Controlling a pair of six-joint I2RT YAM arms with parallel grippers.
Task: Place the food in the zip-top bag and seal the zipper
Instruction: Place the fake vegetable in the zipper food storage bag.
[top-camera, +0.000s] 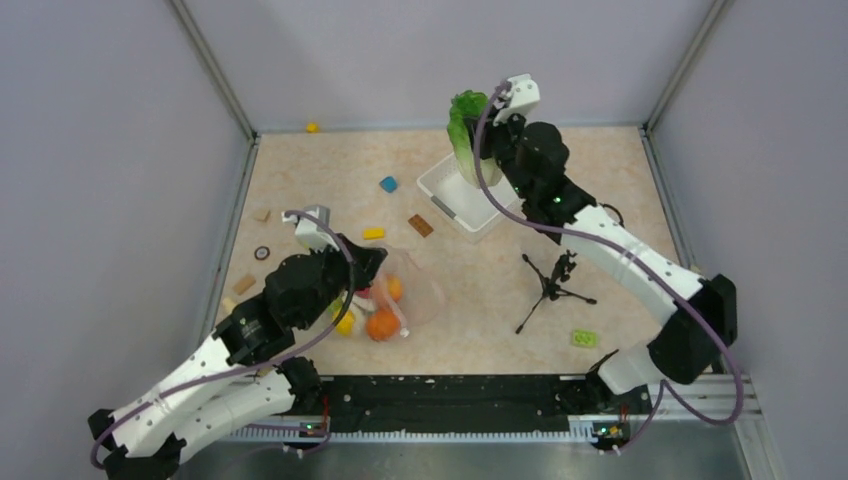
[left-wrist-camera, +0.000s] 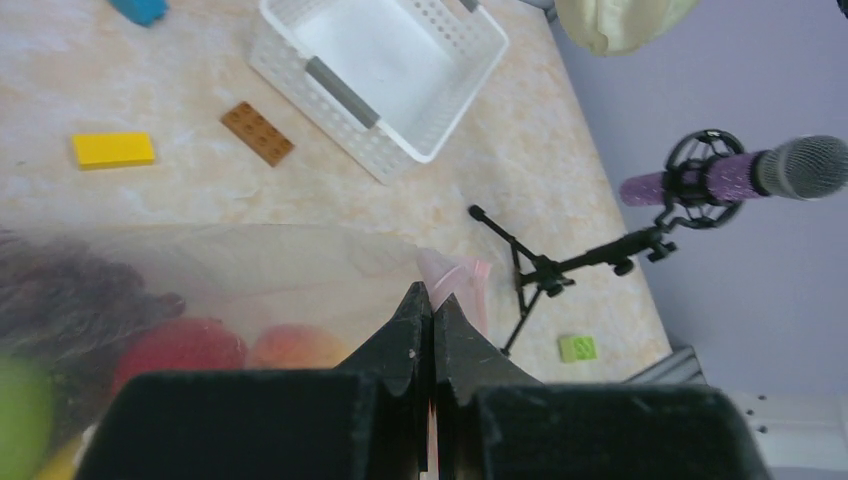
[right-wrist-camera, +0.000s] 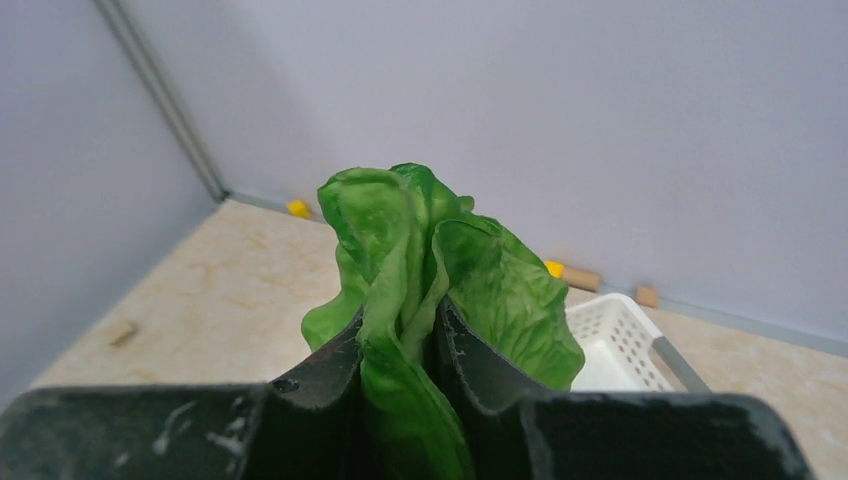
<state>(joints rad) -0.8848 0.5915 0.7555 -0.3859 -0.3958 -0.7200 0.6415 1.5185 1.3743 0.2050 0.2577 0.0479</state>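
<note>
Table (top-camera: 330, 170): pale marbled top walled in grey, seen from above, both arms rising from its near edge
Right arm (top-camera: 620, 260): white and black, stretched to the far side, wrist raised over the basket
Left arm (top-camera: 200, 370): folded low at the near left, wrist down at the bag
Basket (top-camera: 470, 215): white and slotted, far of centre, below the lettuce
Bag (top-camera: 418, 285): clear crinkled plastic lying on the table at the near left, touching the left wrist's tips; how far its mouth gapes cannot be told
Lettuce (top-camera: 464, 130): green toy head held in the air, apparently near upright, dark leaves up and pale stalk end down
Fruit in the bag: orange (left-wrist-camera: 295, 345), red apple (left-wrist-camera: 180, 345), dark grapes (left-wrist-camera: 70, 290) and a green blur of lime (left-wrist-camera: 20, 410) show through the plastic; lemon (top-camera: 345, 322) sits at the bag's near edge, inside or outside unclear
Right pincer (right-wrist-camera: 400, 315): jaws clamped on the lettuce part way along, leaves spilling past the tips
Left pincer (left-wrist-camera: 432, 300): jaws pressed fully together on the bag's edge
Zipper (left-wrist-camera: 455, 275): thin pinkish strip poking out just beyond the left tips
Deciding relation: the bag lies near and left of the lettuce, well apart; the left arm is at the bag, the right arm carries the load, so the lettuce likely must travel down and leftward, stalk end first, to the held mouth
</note>
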